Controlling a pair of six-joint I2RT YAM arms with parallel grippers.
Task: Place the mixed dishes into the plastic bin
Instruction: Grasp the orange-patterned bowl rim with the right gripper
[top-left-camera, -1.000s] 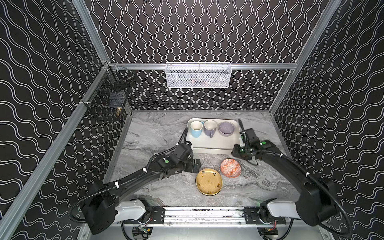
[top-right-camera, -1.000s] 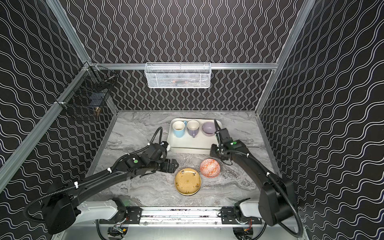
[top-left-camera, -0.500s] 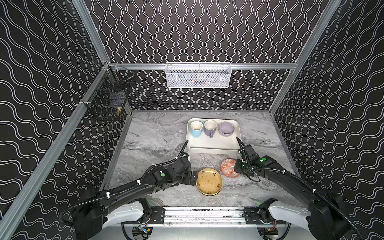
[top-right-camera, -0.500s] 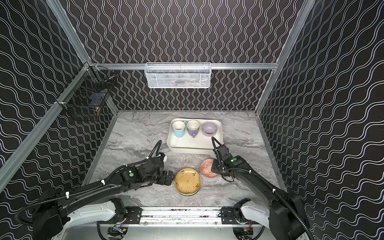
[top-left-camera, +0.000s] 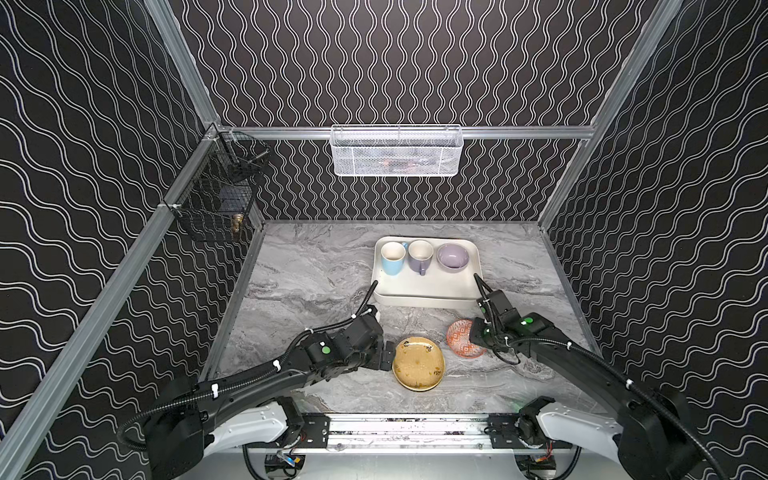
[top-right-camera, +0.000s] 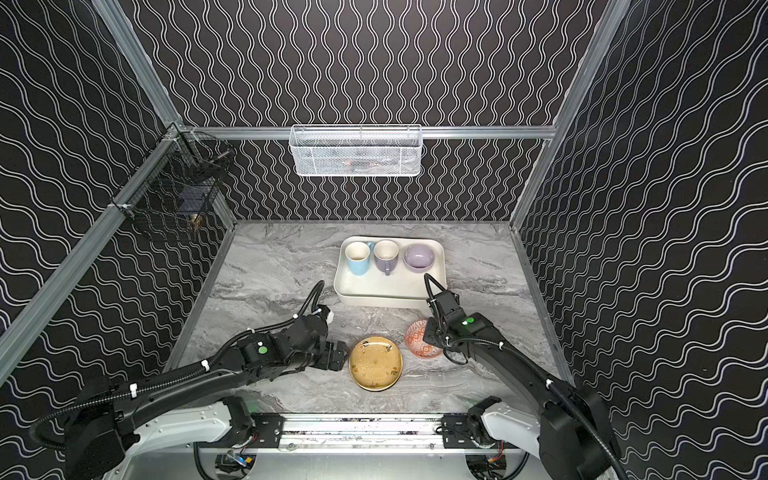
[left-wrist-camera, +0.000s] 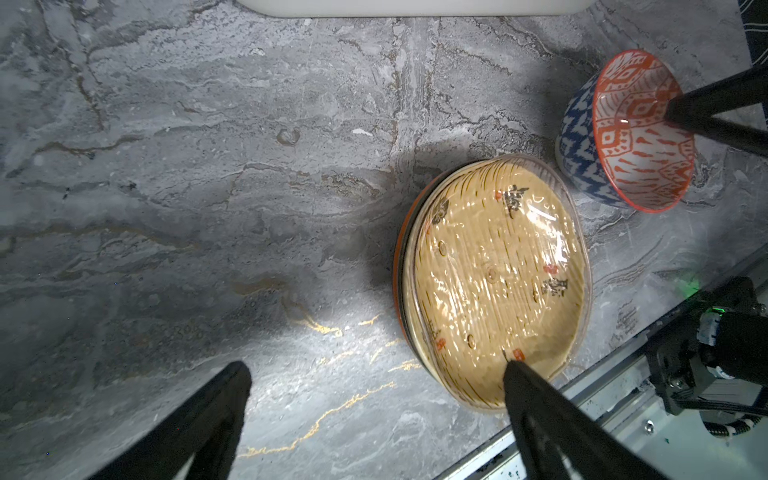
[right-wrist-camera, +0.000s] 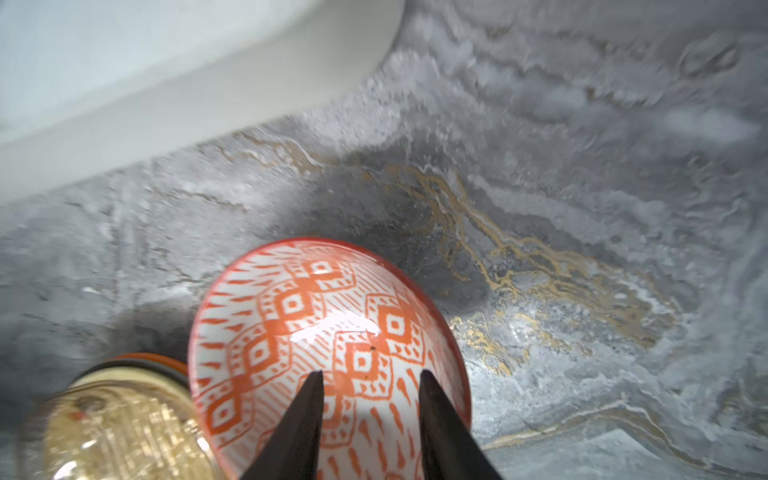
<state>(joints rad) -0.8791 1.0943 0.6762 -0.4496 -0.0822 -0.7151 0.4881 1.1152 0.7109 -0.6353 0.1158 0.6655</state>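
Note:
The plastic bin holds a light-blue mug, a lilac mug and a lilac bowl. In front of it a mustard plate tops a stack; orange and dark rims show beneath. The orange-patterned bowl stands just right of the stack. My left gripper is wide open at the plate's left edge, one fingertip over the rim. My right gripper is partly open, both tips over the bowl's inside, holding nothing.
A white wire-mesh basket hangs on the back wall and a black wire basket on the left wall. The metal rail runs close in front of the plate stack at the table's front edge. Patterned walls close in both sides.
Both arms have drawn back from the bin toward the front. The right gripper came down from the bin's right corner to the orange-patterned bowl; the left settled beside the mustard plate.

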